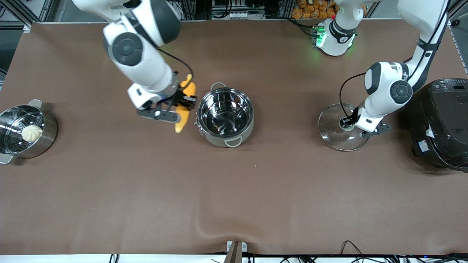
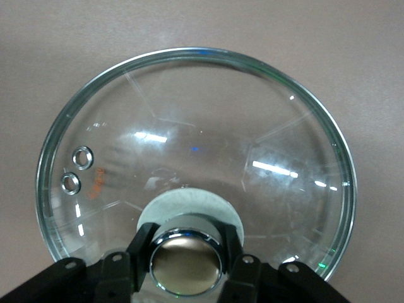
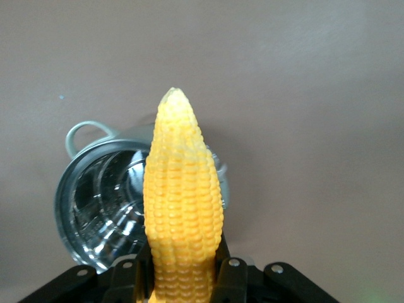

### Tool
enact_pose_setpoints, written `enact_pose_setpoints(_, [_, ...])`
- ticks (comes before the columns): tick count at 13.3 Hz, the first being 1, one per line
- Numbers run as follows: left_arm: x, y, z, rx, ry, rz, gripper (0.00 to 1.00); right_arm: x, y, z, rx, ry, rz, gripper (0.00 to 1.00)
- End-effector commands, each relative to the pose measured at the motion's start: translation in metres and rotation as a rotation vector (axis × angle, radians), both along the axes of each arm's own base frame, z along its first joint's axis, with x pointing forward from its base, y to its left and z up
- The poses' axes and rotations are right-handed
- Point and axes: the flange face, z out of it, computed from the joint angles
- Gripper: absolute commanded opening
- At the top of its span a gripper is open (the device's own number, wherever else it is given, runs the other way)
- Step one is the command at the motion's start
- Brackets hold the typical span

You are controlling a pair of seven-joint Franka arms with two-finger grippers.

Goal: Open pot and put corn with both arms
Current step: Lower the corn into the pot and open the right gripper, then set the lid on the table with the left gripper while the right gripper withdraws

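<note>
Carrying the corn [image 1: 184,109] clamped beside the open pot [image 1: 225,116], right gripper [image 1: 181,103] needed shifting over it; left gripper [image 1: 348,121] pinned lid [image 1: 334,137] w/ knob [image 2: 185,262] gripped.

The front view looks down steeply from high across the table [image 1: 109,204], facing both bases, and takes in the whole top. The left wrist view looks close down on the lid [image 2: 196,145]. The right wrist view looks along the corn [image 3: 183,208] toward the pot [image 3: 95,214]. All three appear in the front view.
</note>
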Motion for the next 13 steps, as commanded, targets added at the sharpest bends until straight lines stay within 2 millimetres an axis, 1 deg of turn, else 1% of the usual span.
enact_pose_setpoints(1, [0.003, -0.005, -0.004, 0.002, -0.022, -0.019, 0.00, -0.009, 0.041, -0.033, -0.027, -0.032, -0.052, 0.36])
enact_pose_setpoints(2, [0.006, -0.008, -0.009, -0.004, -0.022, -0.021, 0.31, -0.018, 0.063, -0.048, -0.044, -0.058, -0.047, 0.36])
enact_pose_setpoints(3, [0.013, -0.006, -0.006, -0.005, -0.033, -0.014, 0.99, -0.026, 0.080, -0.063, -0.058, -0.076, -0.046, 0.36])
enact_pose_setpoints(4, [0.017, -0.007, 0.000, -0.005, -0.048, -0.014, 1.00, -0.032, 0.092, -0.076, -0.070, -0.083, -0.041, 0.36])
enact_pose_setpoints(5, [0.027, -0.008, 0.014, -0.004, -0.079, -0.016, 1.00, -0.036, 0.101, -0.089, -0.074, -0.085, -0.039, 0.36])
enact_pose_setpoints(7, [0.048, -0.006, 0.072, 0.011, -0.150, -0.019, 1.00, -0.041, 0.117, -0.117, -0.064, -0.093, -0.049, 0.36])
enact_pose_setpoints(8, [0.057, -0.002, 0.101, 0.022, -0.152, -0.030, 1.00, -0.044, 0.124, -0.125, -0.071, -0.109, -0.045, 0.36])
enact_pose_setpoints(9, [0.066, -0.004, 0.129, 0.026, -0.173, -0.035, 1.00, -0.047, 0.128, -0.130, -0.084, -0.116, -0.042, 0.37])
enact_pose_setpoints(11, [0.083, -0.002, 0.185, 0.036, -0.176, -0.031, 1.00, -0.047, 0.127, -0.135, -0.095, -0.118, -0.039, 0.37])
enact_pose_setpoints(13, [0.098, 0.000, 0.249, 0.044, -0.126, -0.023, 1.00, -0.049, 0.132, -0.145, -0.090, -0.119, -0.035, 0.40])
